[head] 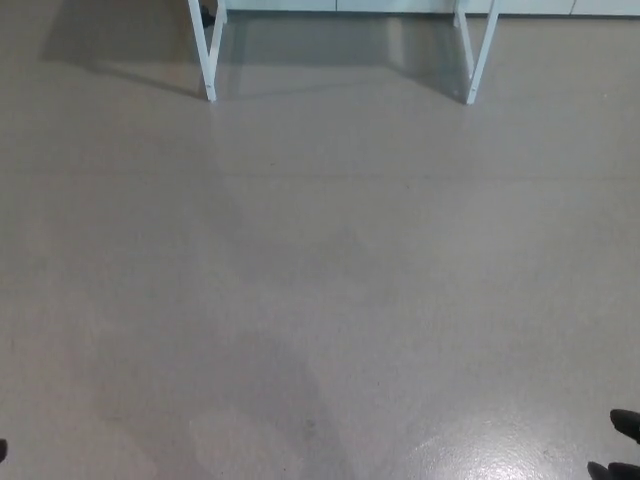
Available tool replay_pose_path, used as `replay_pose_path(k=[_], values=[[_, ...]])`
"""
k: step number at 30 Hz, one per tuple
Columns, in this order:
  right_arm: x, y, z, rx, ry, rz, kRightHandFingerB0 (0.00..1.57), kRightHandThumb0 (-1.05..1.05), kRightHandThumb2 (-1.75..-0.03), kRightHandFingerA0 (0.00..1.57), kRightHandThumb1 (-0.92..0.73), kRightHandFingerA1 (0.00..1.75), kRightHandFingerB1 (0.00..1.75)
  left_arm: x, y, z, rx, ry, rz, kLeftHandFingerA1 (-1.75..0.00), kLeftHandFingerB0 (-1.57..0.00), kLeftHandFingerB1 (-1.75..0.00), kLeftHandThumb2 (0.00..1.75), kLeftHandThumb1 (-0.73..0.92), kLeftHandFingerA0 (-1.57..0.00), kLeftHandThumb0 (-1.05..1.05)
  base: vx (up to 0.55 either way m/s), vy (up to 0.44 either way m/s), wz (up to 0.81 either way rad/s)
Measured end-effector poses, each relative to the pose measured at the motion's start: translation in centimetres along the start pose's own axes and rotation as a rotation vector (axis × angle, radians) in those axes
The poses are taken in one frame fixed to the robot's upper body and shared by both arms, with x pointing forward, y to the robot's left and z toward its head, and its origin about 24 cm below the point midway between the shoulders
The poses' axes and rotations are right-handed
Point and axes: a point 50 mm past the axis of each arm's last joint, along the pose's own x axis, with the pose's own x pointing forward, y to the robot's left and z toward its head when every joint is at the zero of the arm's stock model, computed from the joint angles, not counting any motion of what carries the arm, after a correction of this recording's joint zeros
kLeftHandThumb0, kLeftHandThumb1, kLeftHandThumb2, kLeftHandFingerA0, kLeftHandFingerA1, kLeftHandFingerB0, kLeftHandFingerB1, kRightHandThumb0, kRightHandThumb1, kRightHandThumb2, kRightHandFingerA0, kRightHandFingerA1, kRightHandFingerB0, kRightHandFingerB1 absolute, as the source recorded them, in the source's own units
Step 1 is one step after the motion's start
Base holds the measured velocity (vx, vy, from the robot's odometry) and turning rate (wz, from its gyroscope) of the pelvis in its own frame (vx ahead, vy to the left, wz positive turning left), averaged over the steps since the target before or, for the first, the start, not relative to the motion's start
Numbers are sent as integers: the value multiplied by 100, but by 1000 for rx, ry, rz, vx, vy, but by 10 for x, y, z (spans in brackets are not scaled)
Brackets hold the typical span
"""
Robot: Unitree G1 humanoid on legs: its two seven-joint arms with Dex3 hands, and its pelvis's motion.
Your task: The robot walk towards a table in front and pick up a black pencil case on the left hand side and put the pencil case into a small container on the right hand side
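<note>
The head view looks down on a wide stretch of grey floor (320,300), faintly glossy toward five o'clock; at twelve o'clock stand two white table legs (210,50), one at eleven and the other at one, with only the lower edge of white cabinet panels showing behind them; the tabletop is out of frame, so neither the pencil case nor the container can be seen; at about four o'clock, at the very edge, black fingertips of the right hand (625,445) poke in, touching nothing, too cropped to tell their spread; a dark speck at eight o'clock may be the left hand.
</note>
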Motion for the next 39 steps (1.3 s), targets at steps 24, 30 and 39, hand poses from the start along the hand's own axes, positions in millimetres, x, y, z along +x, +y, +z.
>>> replay_pose_path(k=[24,30,39], values=[[-24,-7,-33,-9,64,-2,45,-35,-56,54,-53,40,37,-12,-3,-31,17,67,-48,-46,-33,-34,54,48,-40,-20,0,0,0],[-24,-8,-33,-23,58,-3,39,-44,-71,48,-45,48,45,-13,-5,-33,18,73,-59,-47,-31,-35,56,49,-40,-21,38,-2,6],[-25,-14,-33,-60,55,-8,38,-44,-71,50,-45,49,45,-14,-7,-34,24,67,-73,-45,-31,-33,54,49,-41,-18,-22,64,4]])
